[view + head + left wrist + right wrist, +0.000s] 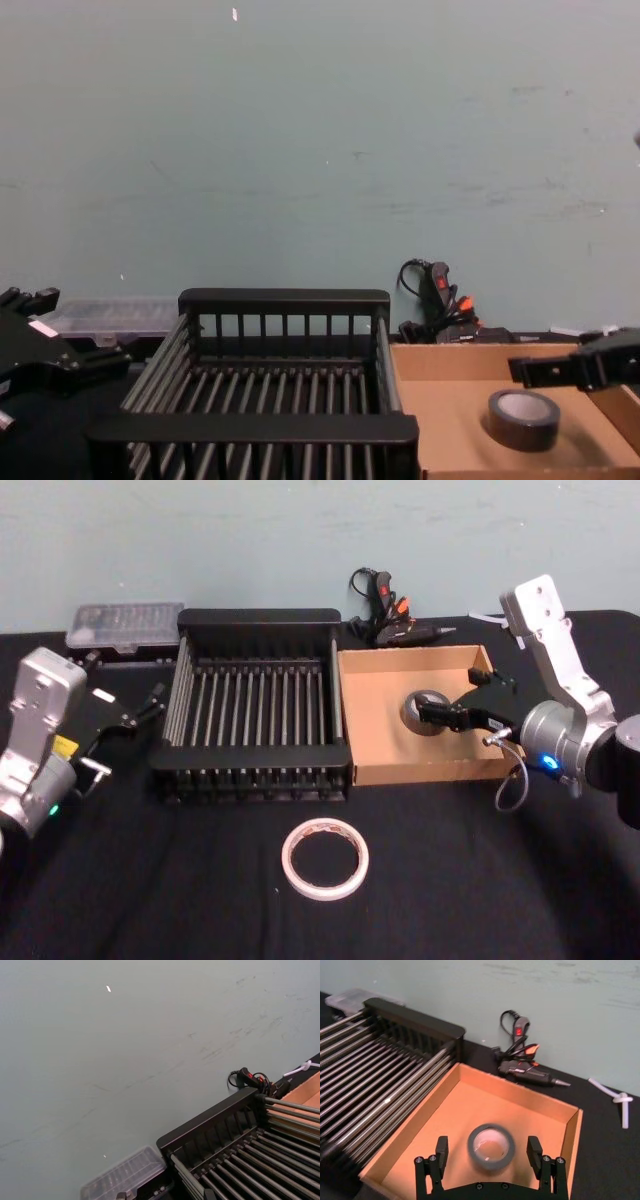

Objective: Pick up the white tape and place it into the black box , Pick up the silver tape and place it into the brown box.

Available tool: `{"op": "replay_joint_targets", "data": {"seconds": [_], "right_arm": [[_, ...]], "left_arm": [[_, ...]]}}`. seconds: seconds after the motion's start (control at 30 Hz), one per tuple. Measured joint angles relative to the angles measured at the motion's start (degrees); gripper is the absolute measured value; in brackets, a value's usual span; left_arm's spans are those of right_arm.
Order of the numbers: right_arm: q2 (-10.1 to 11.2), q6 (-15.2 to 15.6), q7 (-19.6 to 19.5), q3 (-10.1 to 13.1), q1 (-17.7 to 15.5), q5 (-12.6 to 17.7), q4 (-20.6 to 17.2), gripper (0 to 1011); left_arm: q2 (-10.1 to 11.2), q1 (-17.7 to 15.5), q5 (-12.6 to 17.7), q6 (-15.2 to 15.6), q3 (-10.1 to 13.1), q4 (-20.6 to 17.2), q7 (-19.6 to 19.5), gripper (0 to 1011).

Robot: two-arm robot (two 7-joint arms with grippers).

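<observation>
Already the silver tape (431, 712) lies flat on the floor of the brown box (380, 750), near the box's middle, its hole facing up. The right claw (474, 699) hangs over that same part of the box with its fingers spread apart and nothing between them; in the right wrist view the roll (491, 1146) sits free in the gap between the two fingers (441, 1150), touched by neither. That half of the task looks done.

What matters for the coming move is the white tape (324, 858). It lies flat on the black tabletop (150, 900), alone, at about 6 o'clock from the black box (258, 625) and well apart from it, ring axis upright. From the right claw it lies toward 7 o'clock, across the near corner of the brown box; from the left claw (128, 718) it lies toward 4 or 5 o'clock. The left claw rests at 9 o'clock of the black box, fingers apart and empty. The right claw is the nearer one.

Red-orange marks run round the white ring's inner core, too small to read. A clear case (125, 626) and a glue gun (400, 630) sit at 12 o'clock; no writing on them is legible.
</observation>
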Motion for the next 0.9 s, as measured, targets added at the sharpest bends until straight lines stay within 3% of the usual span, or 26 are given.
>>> {"op": "replay_joint_targets", "data": {"seconds": [0.23,0.47,0.67,0.9], "right_arm": [[2.69,4.3,0.9,0.08,-4.43,0.61,-7.55,1002],[4.75,8.03,1.83,0.0,-8.23,1.25,-12.8,1002],[6.06,9.98,2.79,-0.66,-10.64,1.81,-15.57,1003],[7.1,11.04,4.25,-3.03,-11.94,2.27,-17.46,1002]], "left_arm": [[0.0,0.0,0.0,0.0,0.0,0.0,0.0,1001],[0.0,0.0,0.0,0.0,0.0,0.0,0.0,1001],[0.0,0.0,0.0,0.0,0.0,0.0,0.0,1001],[0.0,0.0,0.0,0.0,0.0,0.0,0.0,1002]]}}
